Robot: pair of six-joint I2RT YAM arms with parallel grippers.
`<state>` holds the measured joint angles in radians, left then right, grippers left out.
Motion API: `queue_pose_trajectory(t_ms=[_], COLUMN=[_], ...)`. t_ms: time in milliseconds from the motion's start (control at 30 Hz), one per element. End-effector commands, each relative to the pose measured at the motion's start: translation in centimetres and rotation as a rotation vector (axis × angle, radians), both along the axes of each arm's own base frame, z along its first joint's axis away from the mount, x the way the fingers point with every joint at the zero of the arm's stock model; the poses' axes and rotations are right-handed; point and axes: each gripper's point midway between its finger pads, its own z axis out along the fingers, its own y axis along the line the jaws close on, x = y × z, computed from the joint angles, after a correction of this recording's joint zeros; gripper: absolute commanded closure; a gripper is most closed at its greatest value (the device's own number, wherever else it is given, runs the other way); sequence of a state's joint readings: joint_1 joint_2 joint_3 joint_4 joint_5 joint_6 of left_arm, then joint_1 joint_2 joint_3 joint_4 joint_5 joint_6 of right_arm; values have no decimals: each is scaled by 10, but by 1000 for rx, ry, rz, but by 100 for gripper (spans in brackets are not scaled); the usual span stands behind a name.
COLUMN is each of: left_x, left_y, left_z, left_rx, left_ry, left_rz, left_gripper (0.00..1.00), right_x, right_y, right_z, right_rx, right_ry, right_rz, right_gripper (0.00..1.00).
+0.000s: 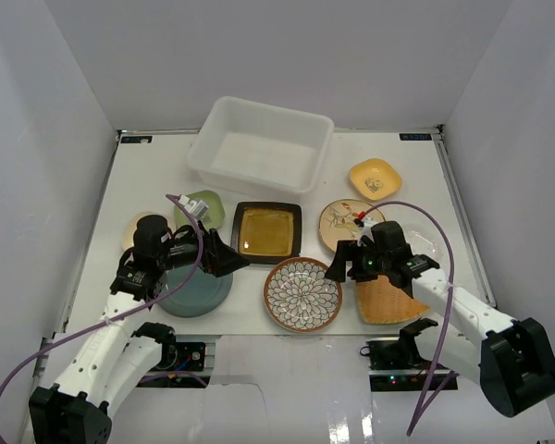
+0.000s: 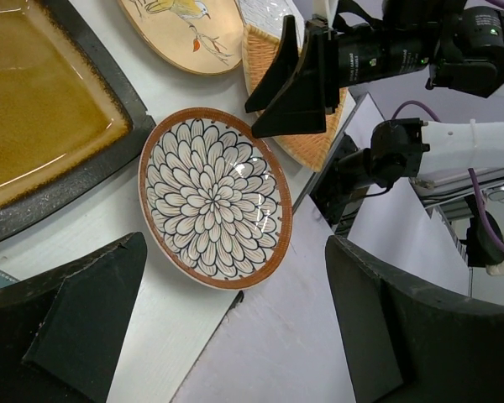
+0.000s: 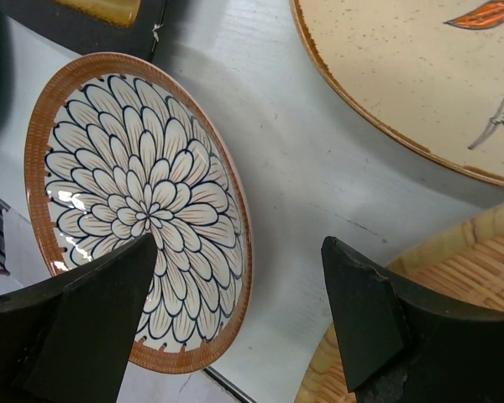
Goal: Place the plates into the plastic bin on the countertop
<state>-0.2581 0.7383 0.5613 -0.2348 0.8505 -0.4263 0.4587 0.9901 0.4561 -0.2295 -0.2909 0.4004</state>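
Brown-rimmed, the petal-patterned plate (image 1: 302, 294) is lying flat on the countertop (image 1: 148, 176) between the two tools, just right of the left gripper (image 1: 224, 257) and just left of the right gripper (image 1: 342, 264). Both grippers are standing with their jaws spread wide and are grasping nothing, and each is pointing its fingers toward that plate. Through the left wrist camera, the plate (image 2: 214, 197) is showing in the gap ahead of the left gripper (image 2: 235, 243), with the right gripper (image 2: 294, 84) facing it from the plate's far side. Through the right wrist camera, the plate (image 3: 134, 201) is sitting partly under the left finger of the right gripper (image 3: 239, 243). The amber square plate (image 1: 267, 231) is lying just beyond the left gripper's tips, and the grey-blue plate (image 1: 196, 291) is resting under that arm's wrist. The cream painted plate (image 1: 338, 217) is lying just beyond the right gripper, and the woven tan plate (image 1: 388, 301) is partly beneath it. The plastic bin (image 1: 203, 157) is standing well beyond both grippers, and all the plates are lying outside it.
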Motion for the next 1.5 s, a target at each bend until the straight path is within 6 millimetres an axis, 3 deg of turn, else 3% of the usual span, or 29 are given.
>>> queue_pose_trajectory(t_ms=[0,200,300,333,400,467,500,533,600,667,767,800,867,900,967,1067,1167,1267,1333,1400,1433,1467], left_x=[-4,-3,1,4,8,12,12,14,22,31,41,44,42,41,41,39,37,36,34,31,30,30], left_y=[-2,-1,2,4,7,11,12,13,21,29,45,50,55,56,63,66,63,61,58,53,51,50], left_z=[7,6,5,5,5,8,10,11,18,19,16,14,13,13,13,15,15,15,15,13,12,11], left_rx=[-5,6,21,29,45,51,53,60,86,118,170,186,202,201,213,207,209,211,211,208,208,209], left_ry=[-59,-66,-65,-68,-71,-83,-91,-102,-145,-164,-155,-153,-146,-139,-136,-135,-138,-142,-141,-134,-131,-128], left_rz=[-31,-13,25,43,81,115,125,137,209,285,400,437,473,487,534,564,552,542,532,508,501,496], left_gripper=[2,2,2,2,2,2,2,2,2,2,2,2,2,2,2,2,2,2,2,2,2,2], right_x=[12,4,3,1,1,0,1,6,1,4,12,21,41,54,84,144,179,227,262,286,304,312], right_y=[20,34,36,35,36,34,35,38,43,51,57,58,62,61,70,87,99,111,118,120,123,123], right_z=[15,-8,-14,-15,-11,3,13,41,74,137,200,239,264,297,305,338,354,363,357,350,330,332], right_rx=[56,116,130,134,143,145,156,193,257,354,443,471,482,493,476,514,534,537,520,503,474,474], right_ry=[-55,43,50,52,45,25,7,-68,-94,-201,-278,-357,-400,-475,-505,-574,-609,-634,-633,-636,-615,-631], right_rz=[101,141,141,141,142,137,137,143,155,177,154,135,100,71,49,19,-4,-68,-123,-177,-204,-222], right_gripper=[15,33,52,71,88,92,92,92,92,92,92,92,92,92,92,92,92,92,92,92,92,92])
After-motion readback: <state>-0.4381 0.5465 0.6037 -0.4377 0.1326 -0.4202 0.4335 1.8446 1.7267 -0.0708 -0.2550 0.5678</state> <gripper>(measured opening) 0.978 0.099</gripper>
